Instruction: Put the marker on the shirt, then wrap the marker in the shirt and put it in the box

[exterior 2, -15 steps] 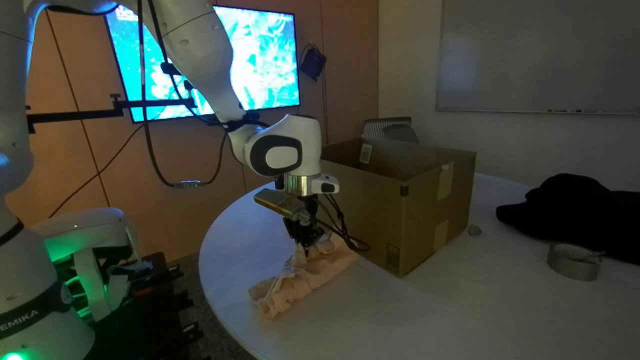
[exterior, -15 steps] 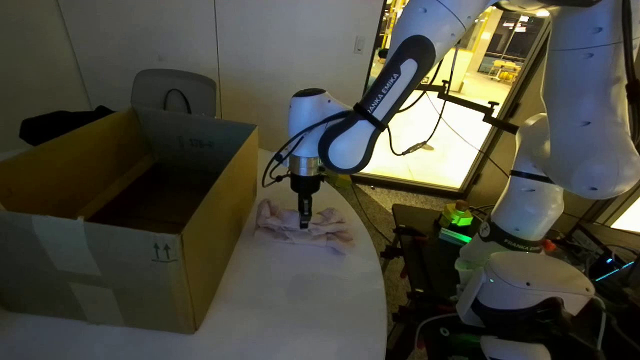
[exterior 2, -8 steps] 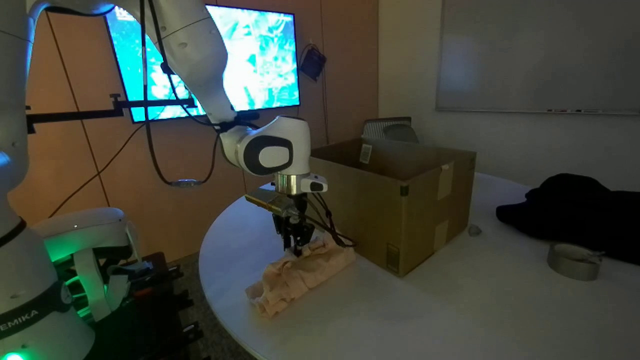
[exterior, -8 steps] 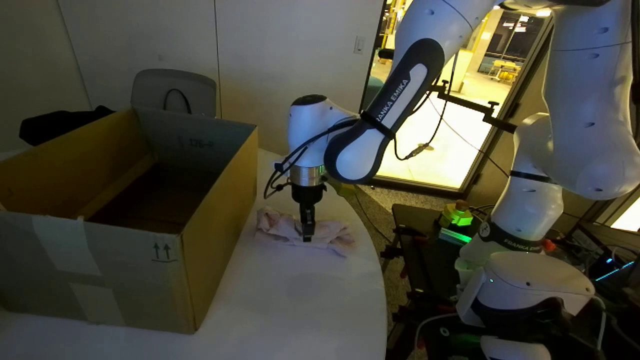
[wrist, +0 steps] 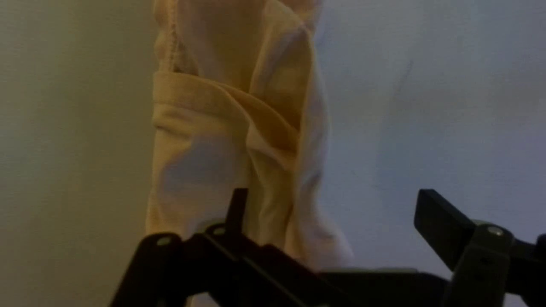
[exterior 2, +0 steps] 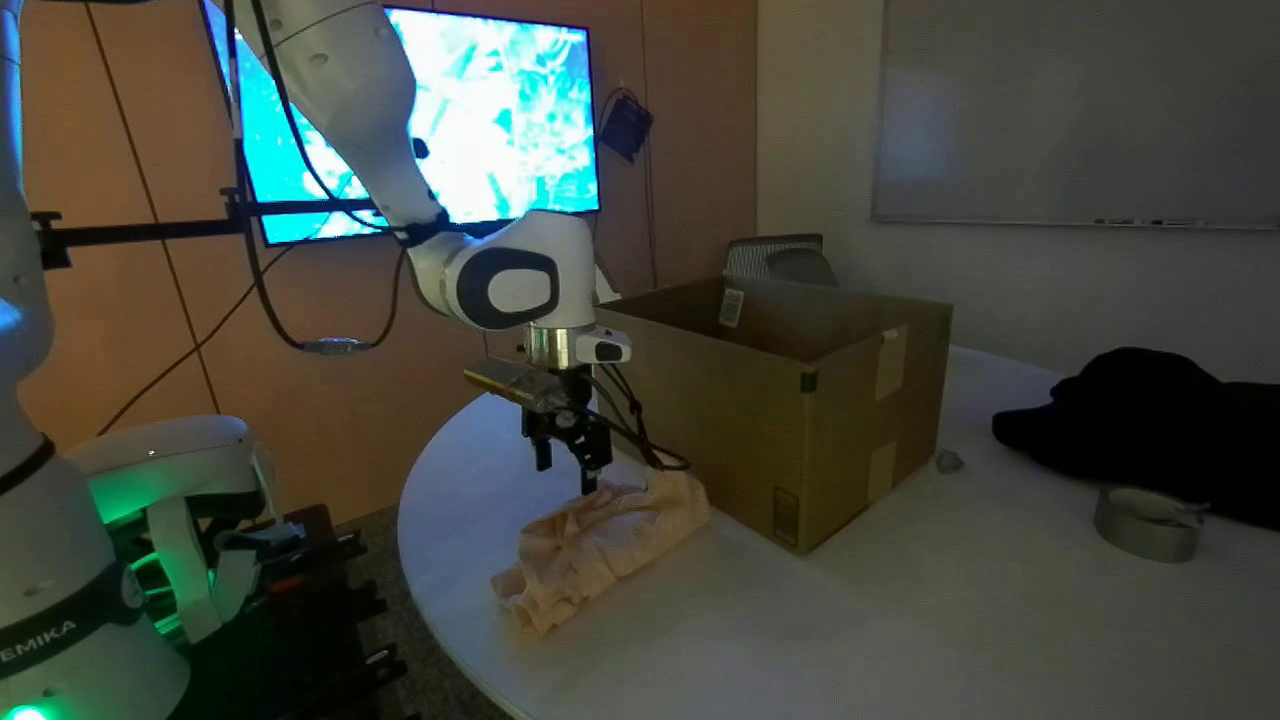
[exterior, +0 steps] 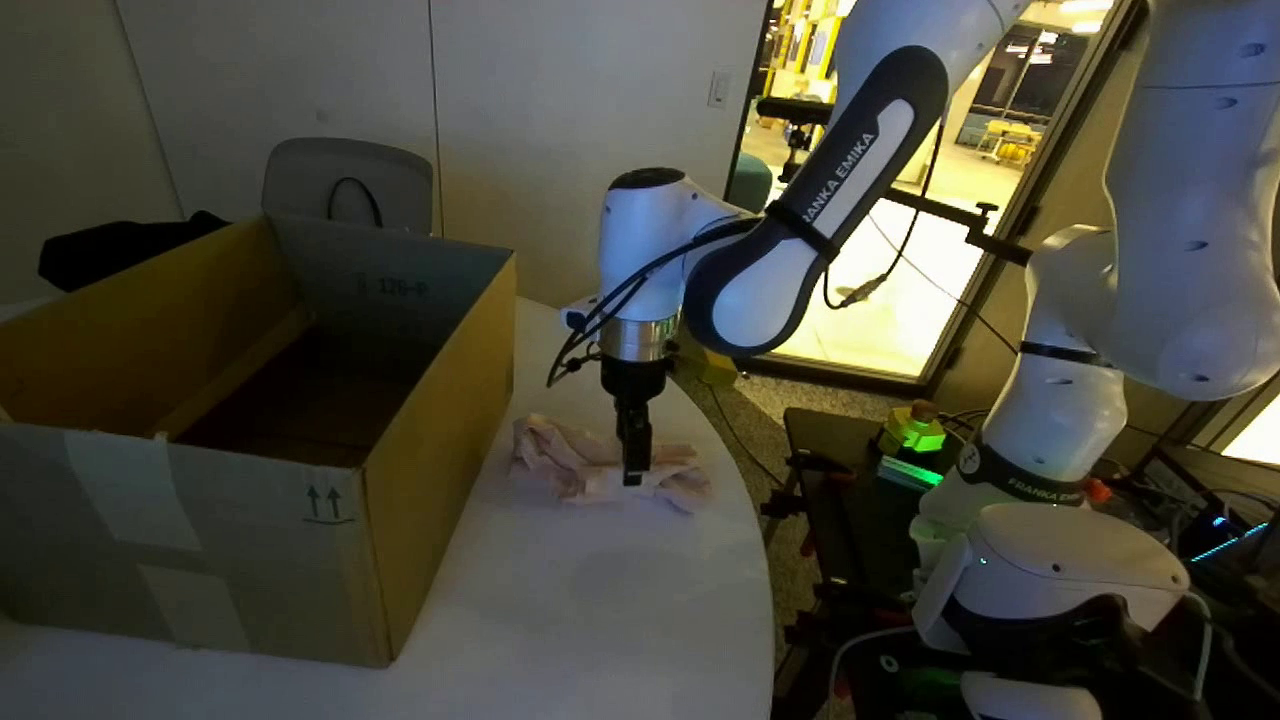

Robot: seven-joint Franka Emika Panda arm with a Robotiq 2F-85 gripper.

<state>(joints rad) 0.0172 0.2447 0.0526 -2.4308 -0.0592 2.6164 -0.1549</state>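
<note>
Exterior views both show the table (exterior 2: pixel 1000 650) bearing the box (exterior 2: pixel 780 420), the shirt (exterior 2: pixel 612 548) lying just beside it in a rumpled strip. Above the shirt hangs the gripper (exterior 2: pixel 566 478), jaws spread, holding nothing; the wrist view puts one finger (wrist: pixel 445 230) beyond the shirt's edge. No marker shows. If it is inside, an off-centre pinch could unroll the folds and spill it.

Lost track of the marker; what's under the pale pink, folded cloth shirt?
The shirt lies on the white, curved-edge table. No marker shows poking out; whether one lies beneath or within the folds can't be seen, cloth covers it.
</note>
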